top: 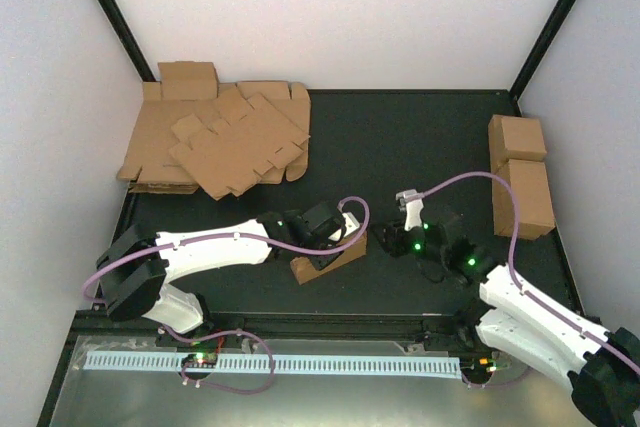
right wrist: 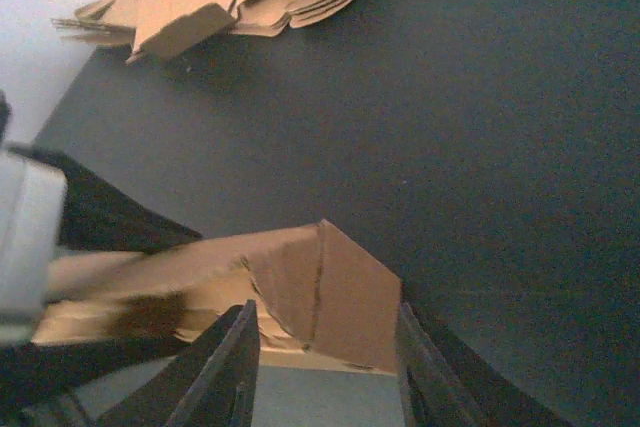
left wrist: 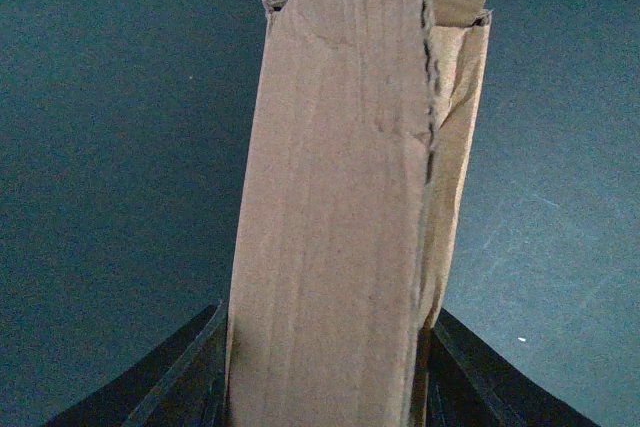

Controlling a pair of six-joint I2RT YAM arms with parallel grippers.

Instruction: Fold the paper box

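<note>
The paper box (top: 326, 261) is held just above the black table (top: 400, 147) near the front edge, between the two arms and well apart from the heap of flat cardboard sheets (top: 225, 142) at the back left and the two finished cuboids (top: 520, 172) at the right. It is no longer a flat blank: the long walls are raised and wrapped into a narrow rectangular body, so the main folds appear done. The left gripper (left wrist: 328, 319) is clamped on the near end of this body, one finger against each long side, and holds it tilted off the table. The right gripper (right wrist: 322, 312) faces the opposite end with its fingers apart; the end flap sits just ahead of them, and no grip on it is visible. That flap stands at an angle and is not tucked flat. In the left wrist view the long seam looks ragged and a flap projects past the far end. Judged from this, closing and tucking the ends, and perhaps squaring the seam, are what remain.
</note>
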